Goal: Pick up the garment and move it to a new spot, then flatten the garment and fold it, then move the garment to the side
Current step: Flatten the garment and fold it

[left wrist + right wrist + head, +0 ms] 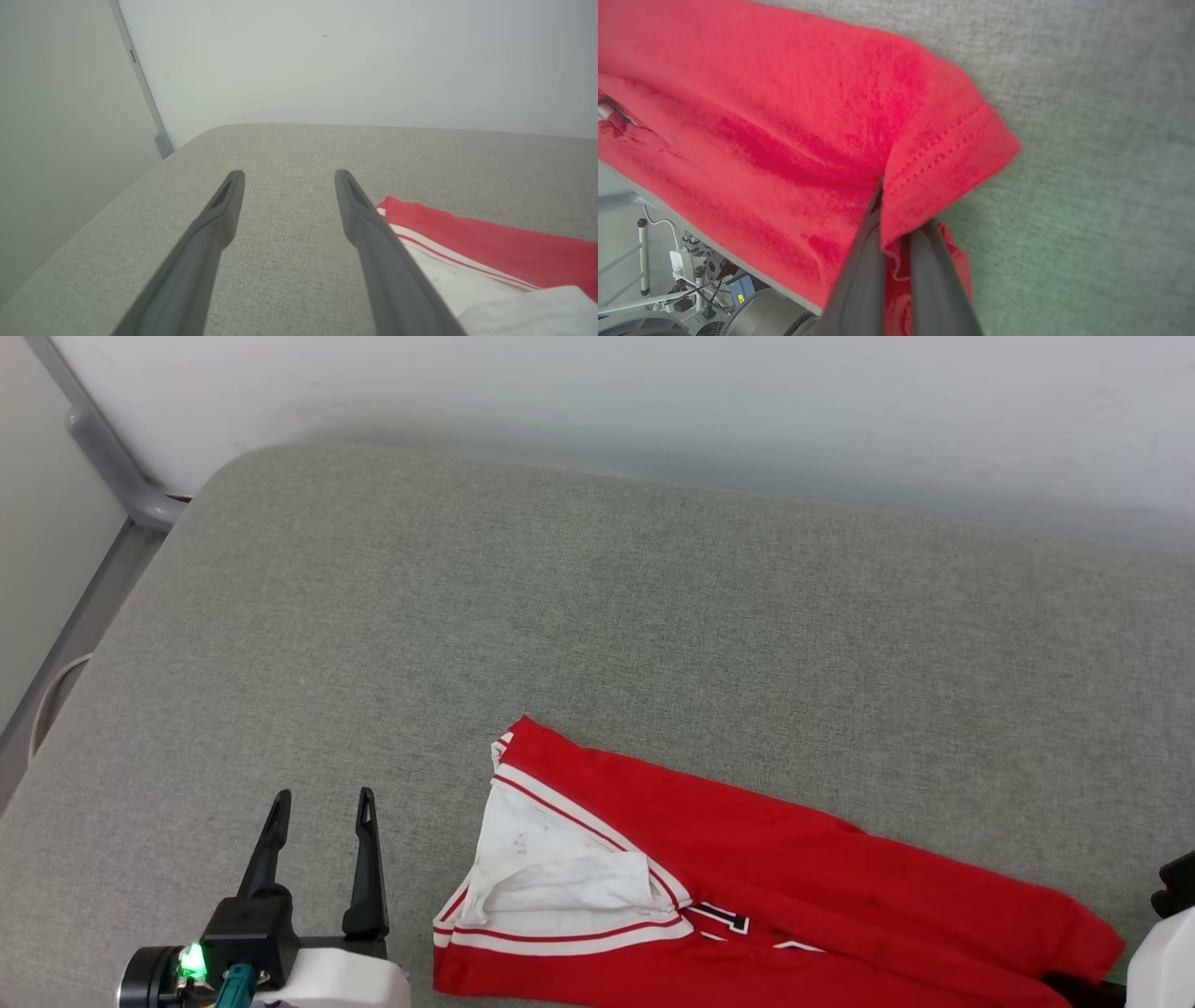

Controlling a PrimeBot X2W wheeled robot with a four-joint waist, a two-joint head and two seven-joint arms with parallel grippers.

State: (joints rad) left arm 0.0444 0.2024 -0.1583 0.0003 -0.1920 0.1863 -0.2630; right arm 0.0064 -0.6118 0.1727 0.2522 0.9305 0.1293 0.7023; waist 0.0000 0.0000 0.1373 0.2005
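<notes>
The garment (794, 868), a red jersey with its white inside showing at the neck, striped trim and black lettering, lies bunched along the near edge of the grey cushioned surface (607, 616). In the right wrist view my right gripper (899, 210) is shut on the red hem at the garment's (784, 116) right corner, with cloth folded over one finger. Its dark tip (1064, 982) shows at that corner in the head view. My left gripper (322, 793) stands open to the left of the garment, nothing between its fingers. From the left wrist view, the left gripper (285, 172) hovers over bare cushion with the garment (490, 238) beside its right finger.
A pale wall runs behind the cushion. A grey metal post (103, 448) stands at the far left corner. Past the near edge, under the garment, the right wrist view shows the robot's base with cables and a fan (691, 289).
</notes>
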